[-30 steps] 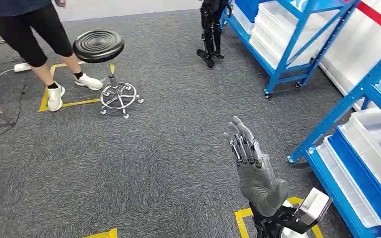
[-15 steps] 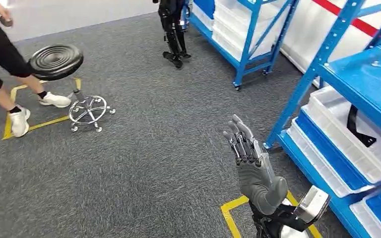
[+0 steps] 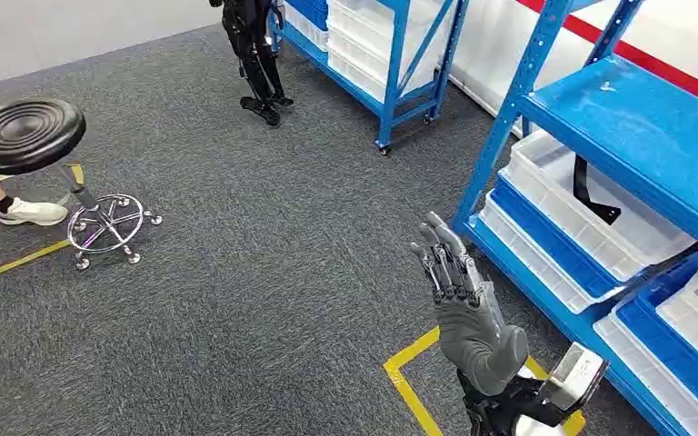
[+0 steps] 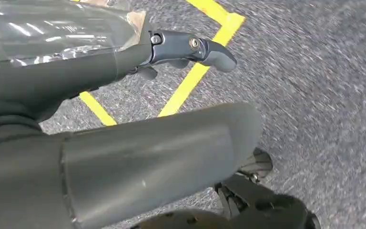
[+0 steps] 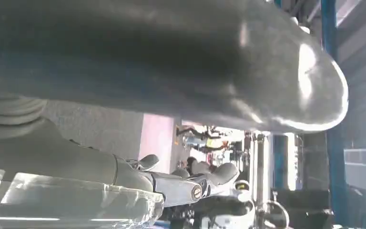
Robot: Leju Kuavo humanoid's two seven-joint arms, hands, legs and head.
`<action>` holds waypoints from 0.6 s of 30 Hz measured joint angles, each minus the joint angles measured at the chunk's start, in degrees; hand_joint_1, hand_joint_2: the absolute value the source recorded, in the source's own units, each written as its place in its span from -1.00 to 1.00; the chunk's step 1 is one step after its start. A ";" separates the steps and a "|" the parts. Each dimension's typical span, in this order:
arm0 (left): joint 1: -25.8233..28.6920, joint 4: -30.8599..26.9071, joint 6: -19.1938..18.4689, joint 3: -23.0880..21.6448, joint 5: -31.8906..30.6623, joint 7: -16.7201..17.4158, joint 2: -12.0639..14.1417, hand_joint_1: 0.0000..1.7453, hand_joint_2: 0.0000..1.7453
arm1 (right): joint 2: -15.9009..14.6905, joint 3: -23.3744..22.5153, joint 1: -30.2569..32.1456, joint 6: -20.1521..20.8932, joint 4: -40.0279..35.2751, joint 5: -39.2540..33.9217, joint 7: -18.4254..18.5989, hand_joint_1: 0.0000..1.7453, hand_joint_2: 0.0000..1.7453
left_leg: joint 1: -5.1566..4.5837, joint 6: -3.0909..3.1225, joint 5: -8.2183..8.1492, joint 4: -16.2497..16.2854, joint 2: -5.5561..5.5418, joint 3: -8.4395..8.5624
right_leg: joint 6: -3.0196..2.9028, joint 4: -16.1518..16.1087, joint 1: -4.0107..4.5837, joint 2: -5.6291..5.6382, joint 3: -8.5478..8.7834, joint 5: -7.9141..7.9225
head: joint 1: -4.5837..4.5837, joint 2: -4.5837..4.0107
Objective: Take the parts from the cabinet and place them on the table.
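Observation:
The blue cabinet (image 3: 641, 132) stands at the right of the head view, with white bins (image 3: 545, 168) on its lower shelves. A black angled part (image 3: 593, 194) lies in the nearest upper bin. My right hand (image 3: 459, 291) is raised over the carpet just left of the cabinet's front post, upright, fingers straight and close together, holding nothing. The right wrist view shows its thumb (image 5: 248, 71) apart from the fingers (image 5: 195, 188). My left hand (image 4: 171, 105) hangs over the floor, thumb and a dark finger (image 4: 193, 47) apart and empty.
A black round stool (image 3: 27, 136) on castors stands at the left, with a person's white shoes (image 3: 32, 212) beside it. Yellow tape (image 3: 407, 381) marks the grey carpet. Another blue rack (image 3: 377, 50) and a dark robot's legs (image 3: 256, 64) are at the back.
The whole picture has shifted left as the camera turned right, bringing the cabinet and its bins closer and fuller into view. My right hand keeps the same raised pose.

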 joint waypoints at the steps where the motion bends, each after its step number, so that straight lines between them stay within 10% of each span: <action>1: 0.00 -0.02 0.02 0.00 0.04 -0.02 -0.07 -1.00 -1.00 | 0.00 0.00 -0.01 0.00 0.00 0.02 0.00 -1.00 -1.00 | -0.01 -0.27 -0.17 0.05 0.51 0.24 | 0.28 -5.36 0.03 -2.19 3.11 1.45 | 0.04 0.00; 2: 0.02 -0.02 0.02 0.00 0.07 -0.07 -0.07 -1.00 -1.00 | 0.00 0.00 -0.07 0.00 0.00 0.04 0.07 -1.00 -1.00 | -0.42 -0.63 -0.44 0.11 0.98 0.39 | -0.22 -8.18 0.32 -4.94 4.49 1.55 | 0.13 0.00; 6: -0.21 -0.02 0.11 0.02 0.13 -0.24 -0.18 -1.00 -1.00 | 0.02 -0.07 -0.01 0.11 -0.02 0.11 0.28 -1.00 -1.00 | -0.44 -1.72 -1.02 -0.29 3.36 1.50 | -1.60 -8.25 1.10 -2.12 4.67 1.91 | 0.04 0.00; 7: -0.32 -0.02 0.11 0.02 0.13 -0.26 -0.20 -1.00 -1.00 | 0.09 -0.04 0.02 0.20 -0.09 0.11 0.28 -1.00 -1.00 | 0.04 -2.28 -1.45 0.08 2.41 1.42 | -2.18 -8.59 -0.33 -1.36 5.01 2.23 | 0.00 0.00; 9: -0.39 -0.02 0.11 0.00 0.13 -0.28 -0.28 -1.00 -1.00 | 0.20 -0.11 -0.19 0.22 -0.07 0.11 0.31 -1.00 -1.00 | 0.18 -2.40 -4.73 4.92 -3.05 -0.59 | -3.32 -8.58 -0.22 -0.32 5.05 2.24 | -0.28 0.00; 12: 0.09 0.00 0.13 0.00 0.15 -0.28 -0.29 -1.00 -1.00 | 0.33 -0.11 -0.04 0.22 -0.02 0.13 0.39 -1.00 -1.00 | 0.20 -2.62 -9.65 17.54 -4.45 -7.30 | -3.47 -8.56 0.05 2.11 5.07 2.16 | -0.37 0.00; 15: 0.07 -0.02 0.13 0.02 0.15 -0.28 -0.26 -1.00 -1.00 | 0.35 -0.11 0.00 0.22 -0.02 0.15 0.42 -1.00 -1.00 | 0.41 -2.57 -3.58 11.00 -4.61 -5.07 | -3.43 -8.48 -0.02 4.49 5.48 2.14 | -0.35 0.00; 16: 0.06 -0.02 0.13 0.02 0.17 -0.28 -0.20 -1.00 -1.00 | 0.37 -0.11 0.00 0.22 -0.02 0.15 0.42 -1.00 -1.00 | 0.70 -2.58 -0.77 5.65 -5.50 -2.61 | -3.38 -8.45 -0.06 5.27 5.65 2.13 | -0.39 0.00; 18: 0.05 0.00 0.22 0.00 0.24 -0.28 -0.22 -1.00 -1.00 | 0.35 -0.13 -0.08 0.24 -0.05 0.17 0.42 -1.00 -1.00 | 1.09 -2.70 -0.19 0.72 -9.14 -0.62 | -2.67 -7.99 0.70 6.58 5.14 1.99 | -0.26 0.00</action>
